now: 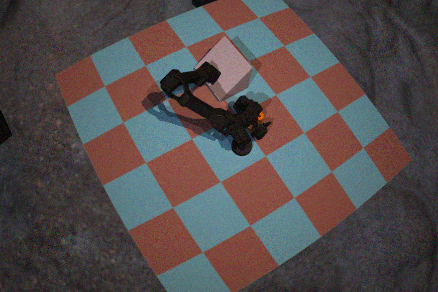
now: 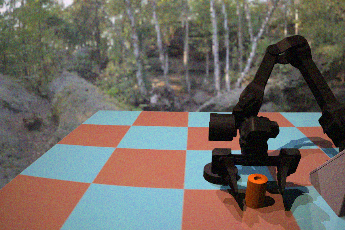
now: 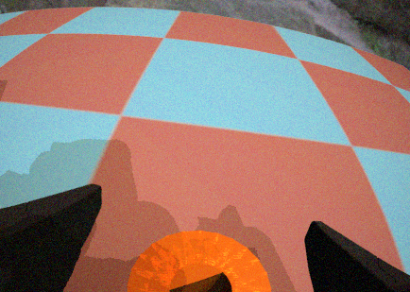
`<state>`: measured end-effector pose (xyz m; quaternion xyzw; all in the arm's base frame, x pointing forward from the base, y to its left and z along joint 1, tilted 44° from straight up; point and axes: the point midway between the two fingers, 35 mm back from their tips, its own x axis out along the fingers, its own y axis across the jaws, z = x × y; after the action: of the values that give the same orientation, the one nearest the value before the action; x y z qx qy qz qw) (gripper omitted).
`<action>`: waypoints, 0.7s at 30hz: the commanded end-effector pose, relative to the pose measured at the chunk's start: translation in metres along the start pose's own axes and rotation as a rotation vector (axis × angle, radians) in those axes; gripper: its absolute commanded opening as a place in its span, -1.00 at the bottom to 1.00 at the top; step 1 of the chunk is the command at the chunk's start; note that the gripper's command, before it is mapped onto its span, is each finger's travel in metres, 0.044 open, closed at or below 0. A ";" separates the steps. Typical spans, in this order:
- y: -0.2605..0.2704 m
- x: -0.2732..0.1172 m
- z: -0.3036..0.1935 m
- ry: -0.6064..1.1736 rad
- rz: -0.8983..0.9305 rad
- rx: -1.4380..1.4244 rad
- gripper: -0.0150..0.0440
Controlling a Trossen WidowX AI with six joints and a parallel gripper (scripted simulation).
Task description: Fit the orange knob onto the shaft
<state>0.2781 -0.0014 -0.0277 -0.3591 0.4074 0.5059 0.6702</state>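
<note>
the gripper (image 1: 264, 114) (image 2: 264, 209) (image 3: 206, 217) is released, its fingers spread wide at either side of the orange knob (image 1: 260, 116) (image 2: 255, 192) (image 3: 200, 249) and pointing down. the knob stands between them on a reddish square of the checkered surface (image 1: 184, 175) (image 2: 139, 166) (image 3: 227, 83), long axis near vertical, holed end facing up. above, the dark arm (image 1: 199, 104) (image 2: 262, 75) bends at a high elbow, its forearm sloping down to the wrist. seen from the top, the round pedestal (image 1: 241, 148) (image 2: 215, 177) sits at seven o'clock from the knob, apart from it, and the pale block (image 1: 229, 64) (image 2: 331, 181) at eleven.
</note>
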 end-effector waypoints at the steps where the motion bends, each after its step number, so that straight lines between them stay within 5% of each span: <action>1: 0.000 0.000 0.000 -0.001 -0.001 0.000 1.00; 8: 0.000 -0.030 0.072 -0.003 0.000 0.000 1.00; 13: 0.001 -0.030 0.075 0.011 0.007 0.006 1.00; 21: 0.013 -0.024 0.071 0.743 0.149 0.110 1.00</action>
<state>0.2769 0.0543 0.0184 -0.3940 0.5975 0.4376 0.5443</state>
